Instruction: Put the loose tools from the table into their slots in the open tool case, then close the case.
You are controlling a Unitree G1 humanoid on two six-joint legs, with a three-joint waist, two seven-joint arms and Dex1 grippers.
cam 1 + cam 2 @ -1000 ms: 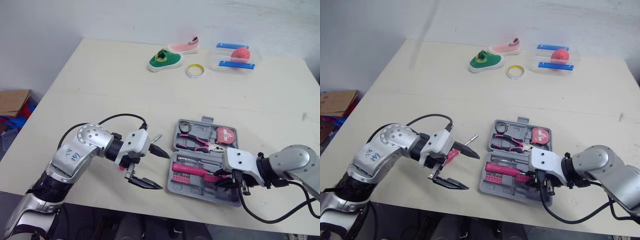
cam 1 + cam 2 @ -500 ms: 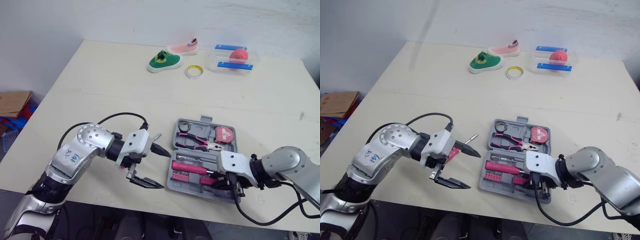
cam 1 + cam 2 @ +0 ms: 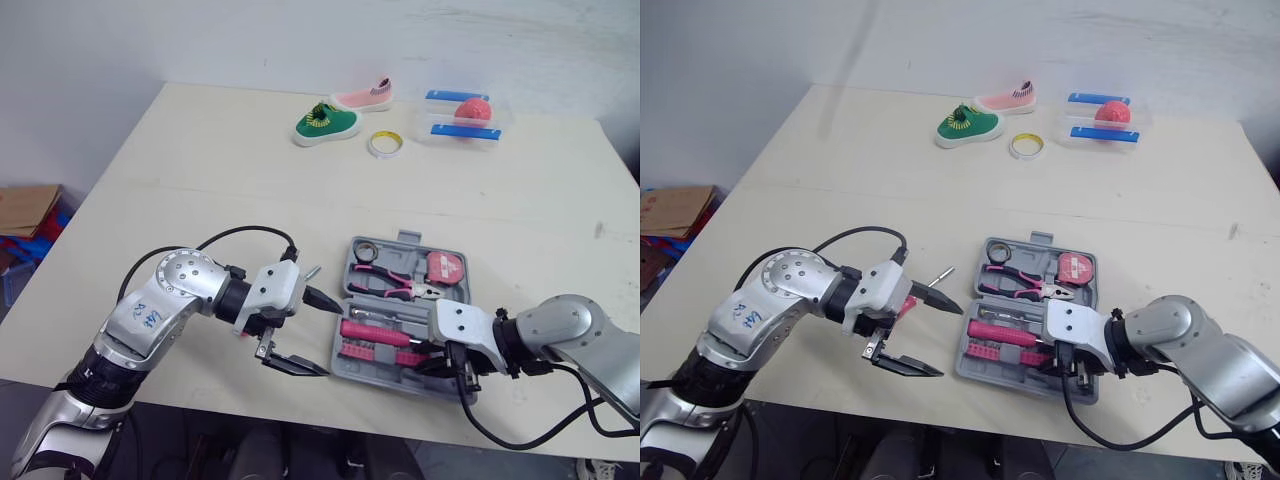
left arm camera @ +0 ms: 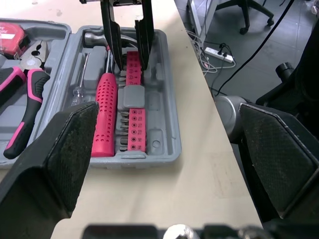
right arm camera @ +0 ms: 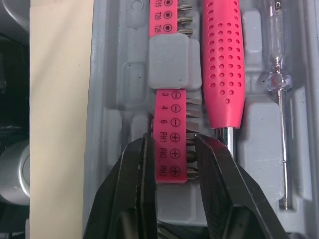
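On the smooth beige bench (image 3: 200, 180), near its front edge, the grey moulded-plastic tool case (image 4: 159, 114) lies open. The right end effector (image 5: 171, 144) is slightly open over a flat pink bit strip (image 5: 169, 119) seated beside a dimpled pink handle (image 5: 222, 64). The left end effector (image 3: 332, 341), released and spread wide, hovers just beside the case.
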